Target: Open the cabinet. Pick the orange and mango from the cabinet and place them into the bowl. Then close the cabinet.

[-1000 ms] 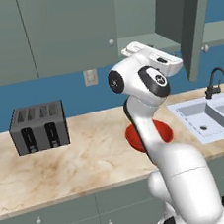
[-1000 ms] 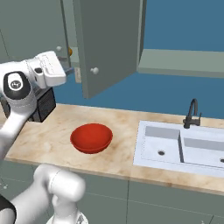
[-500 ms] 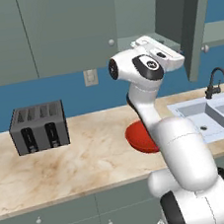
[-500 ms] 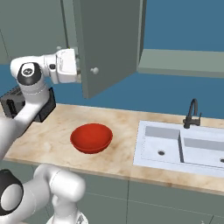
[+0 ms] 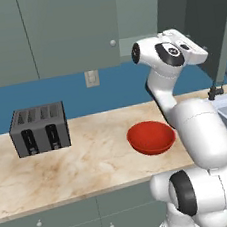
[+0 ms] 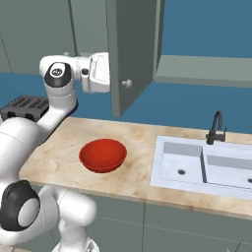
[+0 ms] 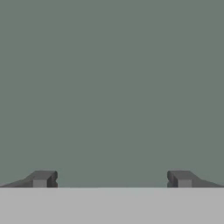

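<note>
Up close, spread jaws against the open cabinet (image 6: 133, 49) door, bowl (image 6: 103, 155) below.

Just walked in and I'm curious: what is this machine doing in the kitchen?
A white robot arm is working at the wall cabinet, whose door already stands swung open. Its gripper is raised against the grey-green door, jaws apart and holding nothing. The red bowl waits empty on the counter between the toaster and the sink.

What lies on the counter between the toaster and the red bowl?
Nothing: the left base view shows only bare marbled counter between the toaster and the bowl.
</note>
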